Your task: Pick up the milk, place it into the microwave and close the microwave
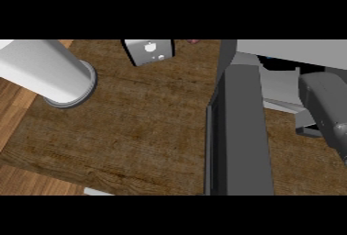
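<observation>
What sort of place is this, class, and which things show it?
Probably a kitchen: a wooden counter top, a microwave with its dark door swung open, and a small carton near the counter's far edge.

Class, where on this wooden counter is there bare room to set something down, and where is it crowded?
Free: the middle of the brown wooden counter, bordered by the white cylinder with a grey rim, the small grey carton at the far edge and the dark grey open microwave door. Crowded: right of that door, where a grey forearm sits.
</observation>
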`<state>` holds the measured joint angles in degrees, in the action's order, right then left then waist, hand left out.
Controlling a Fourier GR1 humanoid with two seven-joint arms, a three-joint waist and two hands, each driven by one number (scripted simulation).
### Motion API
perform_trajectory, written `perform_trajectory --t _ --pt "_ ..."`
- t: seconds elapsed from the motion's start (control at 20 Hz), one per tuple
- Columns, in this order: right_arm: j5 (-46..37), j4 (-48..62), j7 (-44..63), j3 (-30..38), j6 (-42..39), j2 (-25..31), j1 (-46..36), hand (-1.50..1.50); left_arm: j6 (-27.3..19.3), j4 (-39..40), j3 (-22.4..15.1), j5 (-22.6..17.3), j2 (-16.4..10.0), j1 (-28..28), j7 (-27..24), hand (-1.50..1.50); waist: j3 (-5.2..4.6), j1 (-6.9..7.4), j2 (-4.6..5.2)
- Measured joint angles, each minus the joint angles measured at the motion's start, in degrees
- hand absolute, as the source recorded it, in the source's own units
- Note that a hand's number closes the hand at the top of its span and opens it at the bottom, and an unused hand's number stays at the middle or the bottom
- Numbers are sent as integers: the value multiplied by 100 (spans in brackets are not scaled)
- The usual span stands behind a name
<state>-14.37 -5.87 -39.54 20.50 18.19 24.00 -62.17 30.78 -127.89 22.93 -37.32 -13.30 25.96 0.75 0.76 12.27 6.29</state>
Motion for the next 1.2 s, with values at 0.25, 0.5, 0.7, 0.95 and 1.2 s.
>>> perform_trajectory --t 0.25,0.5,0.7,0.95,1.2 --pt "-164 124 135 -178 -313 -288 -182 -150 2 111 -20 74 -34 -118 5 -150 -27 65 -26" --pt "-357 225 480 -361 -120 -555 -421 -150 -6 209 -30 121 -70 -243 14 -150 -45 69 -69" --pt "-444 240 700 -422 161 -728 -603 -150 -4 275 -83 161 -85 -282 64 -150 -51 4 -109" --pt "-586 213 728 -505 402 -871 -728 -150 15 364 -151 211 -99 -333 112 -150 -51 -94 -122" --pt "-550 145 601 -406 642 -984 -695 -150 49 444 -211 255 -86 -333 141 -150 -44 -215 -137"
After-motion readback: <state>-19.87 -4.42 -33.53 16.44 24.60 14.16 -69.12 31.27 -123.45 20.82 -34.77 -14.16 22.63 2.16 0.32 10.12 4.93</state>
